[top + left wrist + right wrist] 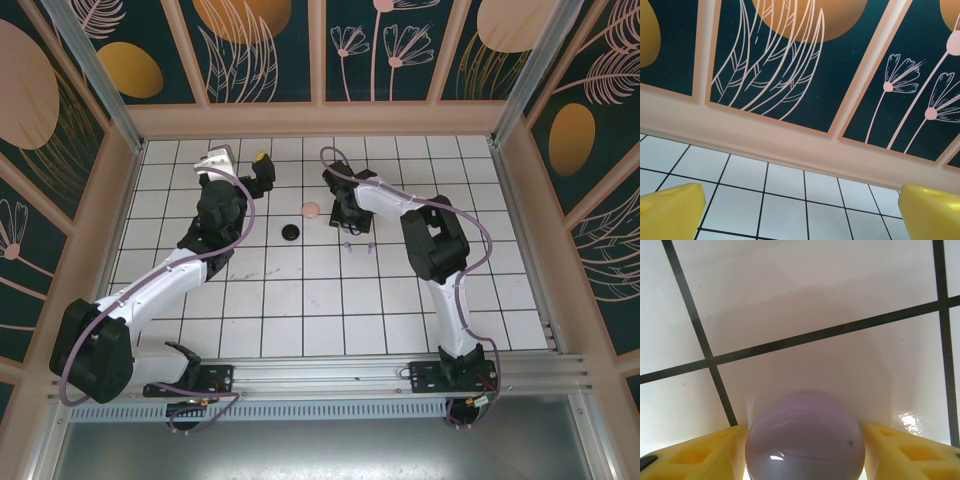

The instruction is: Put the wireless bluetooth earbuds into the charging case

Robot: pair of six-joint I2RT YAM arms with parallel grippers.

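Observation:
A lavender round charging case [804, 437], lid closed, rests on the white tiles between my right gripper's yellow fingers [695, 457], which press on both its sides. In the top view my right gripper [341, 212] is low over the table's far middle. Two tiny stemmed earbuds [348, 243] [371, 245] lie just in front of it, their colour too small to tell. My left gripper [262, 165] hovers at the far left, open, with nothing between its yellow fingers [670, 210], and faces the back wall.
A pinkish-tan round case [311, 210] lies just left of my right gripper, and a black round case [291, 232] sits a tile nearer. The patterned back wall [790, 75] and its tan base strip stand close ahead of the left gripper.

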